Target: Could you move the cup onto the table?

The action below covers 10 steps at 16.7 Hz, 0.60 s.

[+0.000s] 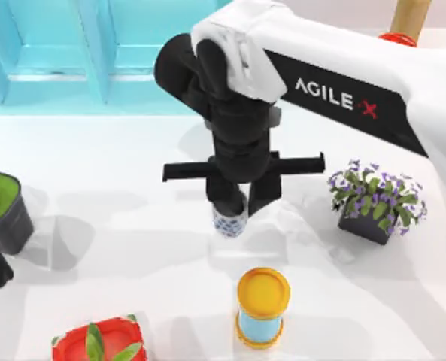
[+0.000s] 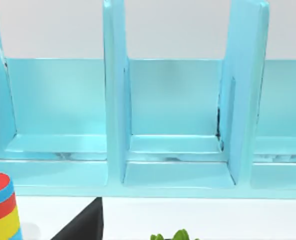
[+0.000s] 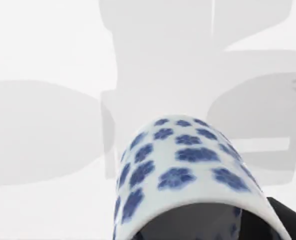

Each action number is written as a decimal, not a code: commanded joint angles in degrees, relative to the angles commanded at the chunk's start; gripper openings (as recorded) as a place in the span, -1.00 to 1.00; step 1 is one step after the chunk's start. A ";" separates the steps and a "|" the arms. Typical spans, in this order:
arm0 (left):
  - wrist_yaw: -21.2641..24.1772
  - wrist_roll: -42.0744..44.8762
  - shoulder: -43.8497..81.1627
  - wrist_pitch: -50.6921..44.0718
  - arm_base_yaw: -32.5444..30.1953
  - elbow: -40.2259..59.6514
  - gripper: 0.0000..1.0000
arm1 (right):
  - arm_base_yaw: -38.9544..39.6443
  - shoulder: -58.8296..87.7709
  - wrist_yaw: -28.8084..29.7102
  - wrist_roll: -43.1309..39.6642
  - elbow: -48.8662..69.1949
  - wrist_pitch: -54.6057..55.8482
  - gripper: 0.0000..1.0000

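Between the two dark fingers (image 1: 224, 197) of the right gripper (image 1: 241, 203), near the middle of the table (image 1: 132, 180), the cup (image 1: 229, 221) is held upright, its long axis vertical and its mouth upward. White walls with blue flower marks and a bluish-grey inside are seen. One finger is dipped inside the rim, the other closed against the outer wall.

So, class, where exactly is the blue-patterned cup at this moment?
In the top view the cup sits near the middle of the table, under the right gripper, with the yellow-topped canister nearest on the near side and the flower pot to its right.
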 joint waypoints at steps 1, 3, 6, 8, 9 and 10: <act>0.00 0.00 0.00 0.00 0.00 0.00 1.00 | 0.00 0.00 0.00 0.00 0.00 0.00 -0.40; 0.00 0.00 0.00 0.00 0.00 0.00 1.00 | 0.00 0.00 0.00 0.00 0.00 0.00 -0.10; 0.00 0.00 0.00 0.00 0.00 0.00 1.00 | 0.00 0.00 0.00 0.00 0.00 0.00 0.36; 0.00 0.00 0.00 0.00 0.00 0.00 1.00 | 0.00 0.00 0.00 0.00 0.00 0.00 0.66; 0.00 0.00 0.00 0.00 0.00 0.00 1.00 | 0.00 0.00 0.00 0.00 0.00 0.00 0.81; 0.00 0.00 0.00 0.00 0.00 0.00 1.00 | 0.00 0.00 0.00 0.00 0.00 0.00 0.96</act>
